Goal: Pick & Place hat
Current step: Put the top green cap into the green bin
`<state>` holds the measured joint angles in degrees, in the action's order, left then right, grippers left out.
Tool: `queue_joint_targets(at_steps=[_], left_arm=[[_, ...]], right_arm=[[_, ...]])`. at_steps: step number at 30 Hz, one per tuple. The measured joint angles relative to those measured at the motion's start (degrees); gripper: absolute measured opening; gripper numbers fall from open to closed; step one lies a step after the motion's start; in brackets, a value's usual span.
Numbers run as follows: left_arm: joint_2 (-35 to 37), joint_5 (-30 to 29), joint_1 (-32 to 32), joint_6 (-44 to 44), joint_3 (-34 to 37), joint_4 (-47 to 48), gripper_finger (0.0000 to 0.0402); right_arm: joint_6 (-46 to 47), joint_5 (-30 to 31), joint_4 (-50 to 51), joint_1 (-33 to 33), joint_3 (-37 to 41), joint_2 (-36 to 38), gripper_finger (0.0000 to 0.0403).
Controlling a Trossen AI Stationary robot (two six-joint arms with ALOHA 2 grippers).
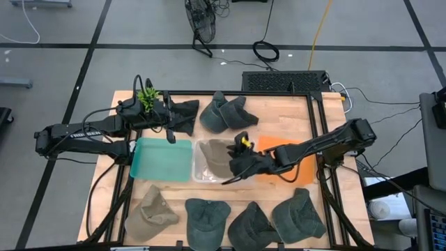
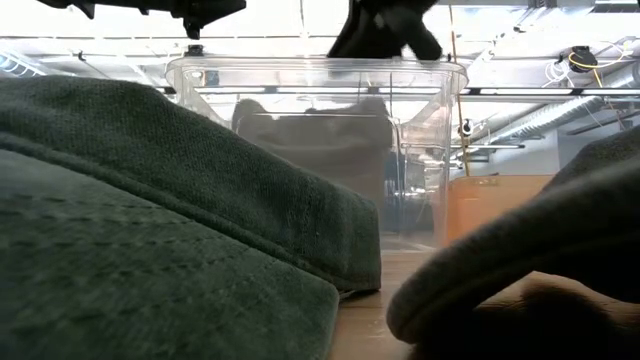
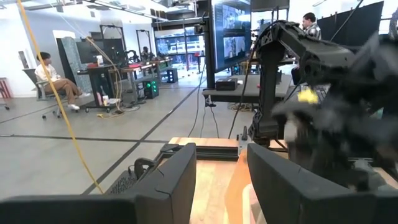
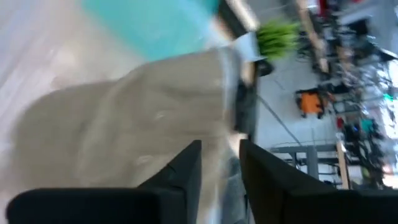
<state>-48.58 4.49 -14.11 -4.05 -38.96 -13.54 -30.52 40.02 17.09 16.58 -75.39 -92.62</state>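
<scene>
White lettering runs along the left arm, too small to read; its pincer hangs released, fingers apart, over the counter beside a dark hat. Next comes a flat teal lid, then a clear plastic bin holding a soft khaki hat, crumpled, its heading unclear. The right pincer hovers over the hat in the bin, its arm reaching across an orange lid, fingers slightly parted, grasping nothing visible. Four cloth hats line the near edge.
</scene>
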Motion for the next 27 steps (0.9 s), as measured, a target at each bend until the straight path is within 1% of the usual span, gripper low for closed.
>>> queue_joint_targets(at_steps=[4,8,12,14,17,21,24,27], left_arm=[[0.0,0.0,0.0,0.0,0.0,0.0,0.0157],[0.0,0.0,0.0,0.0,0.0,0.0,0.0157],[0.0,0.0,0.0,0.0,0.0,0.0,0.0157],[0.0,0.0,0.0,-0.5,0.0,0.0,0.0157],[0.0,0.0,0.0,-1.0,0.0,0.0,0.0157],[-0.1,0.0,0.0,-2.1,0.0,0.0,0.0157],[-0.2,-0.6,0.0,-2.3,0.0,0.0,0.0157],[-0.2,-2.3,0.0,-2.7,0.0,0.1,0.0157]], right_arm=[[5.0,0.6,-0.6,0.0,0.0,5.1,0.0125],[14.5,0.7,0.1,-0.5,0.0,11.2,0.0127],[25.3,0.7,6.2,-2.0,0.1,16.0,0.0125],[30.0,0.7,7.8,-3.1,1.4,18.2,0.0124],[35.0,0.7,7.6,-5.3,5.8,21.4,0.0124],[38.8,0.7,6.8,-10.4,13.3,25.3,0.0126],[38.9,0.6,2.0,-14.0,19.6,28.0,0.0124],[37.3,0.0,-5.0,-16.7,25.6,30.5,0.0124]])
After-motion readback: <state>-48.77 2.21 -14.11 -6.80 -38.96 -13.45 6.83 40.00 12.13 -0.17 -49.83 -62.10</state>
